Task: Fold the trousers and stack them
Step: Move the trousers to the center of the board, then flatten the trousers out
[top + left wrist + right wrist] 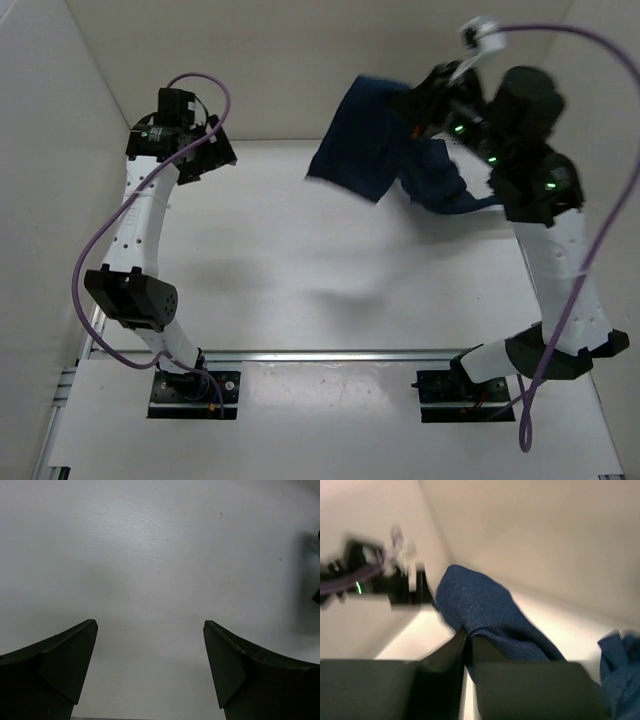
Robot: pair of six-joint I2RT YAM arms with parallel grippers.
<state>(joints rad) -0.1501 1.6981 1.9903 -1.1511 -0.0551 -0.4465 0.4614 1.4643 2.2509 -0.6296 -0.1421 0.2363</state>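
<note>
White tabletop (300,260) boxed by pale walls (300,60); right tool (468,636) clenched on the raised trousers (365,140), left tool (149,625) spread wide

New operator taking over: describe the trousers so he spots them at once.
Look to the far right corner of the white table, where the right arm reaches up. Its shut fingers hold up a hanging bundle of cloth: the trousers, the only dark blue thing in view.
</note>
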